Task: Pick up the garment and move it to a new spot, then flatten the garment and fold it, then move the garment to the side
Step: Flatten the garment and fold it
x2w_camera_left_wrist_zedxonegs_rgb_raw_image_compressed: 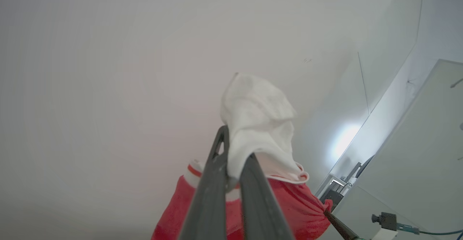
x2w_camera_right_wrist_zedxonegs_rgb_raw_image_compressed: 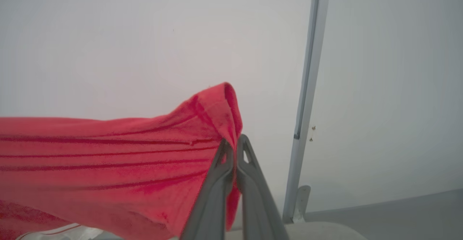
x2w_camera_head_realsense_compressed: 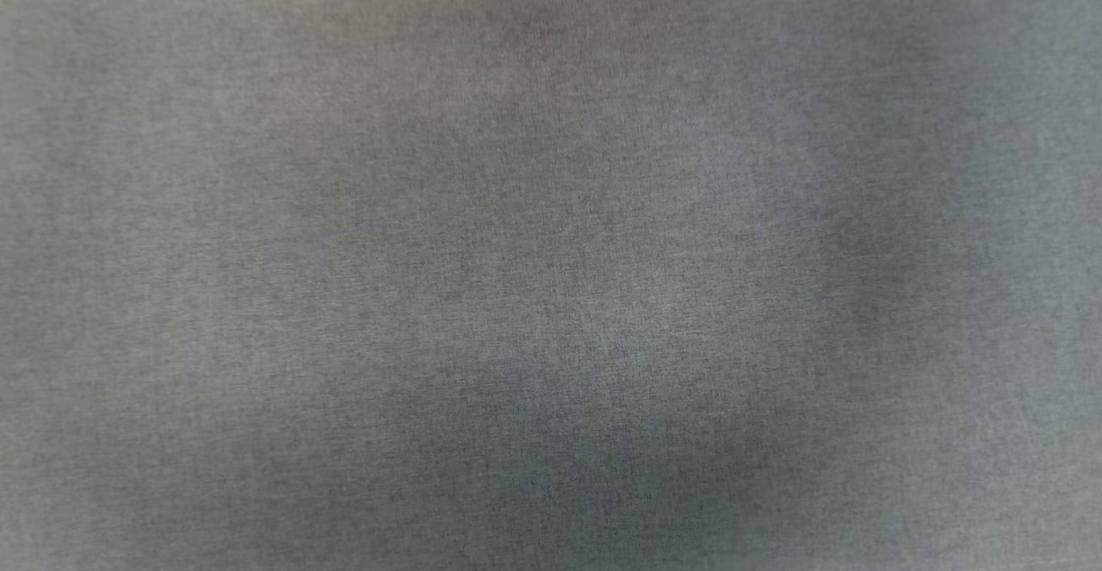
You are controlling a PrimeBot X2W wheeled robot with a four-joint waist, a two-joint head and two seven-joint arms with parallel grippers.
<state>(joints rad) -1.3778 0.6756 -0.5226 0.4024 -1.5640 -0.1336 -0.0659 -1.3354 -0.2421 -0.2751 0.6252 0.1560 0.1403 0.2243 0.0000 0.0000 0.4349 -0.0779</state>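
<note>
Garment [x2w_camera_left_wrist_zedxonegs_rgb_raw_image_compressed: 289, 203] looks light and limp, best held by corners. Left gripper [x2w_camera_left_wrist_zedxonegs_rgb_raw_image_compressed: 234, 149] pinches its white panel [x2w_camera_left_wrist_zedxonegs_rgb_raw_image_compressed: 257, 124] toward twelve o'clock; right gripper [x2w_camera_right_wrist_zedxonegs_rgb_raw_image_compressed: 234, 141] pinches red hem [x2w_camera_right_wrist_zedxonegs_rgb_raw_image_compressed: 220, 102], trailing nine o'clock.

Head close on grey surface [x2w_camera_head_realsense_compressed: 551, 261]; wrists share garment [x2w_camera_left_wrist_zedxonegs_rgb_raw_image_compressed: 285, 203] [x2w_camera_right_wrist_zedxonegs_rgb_raw_image_compressed: 108, 160].

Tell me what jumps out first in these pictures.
The red garment, pulled taut from the right gripper pinching its edge in the right wrist view. In the left wrist view, the left gripper clamps its white panel, which stands up against a pale surface. The head view shows grey cloth.
</note>
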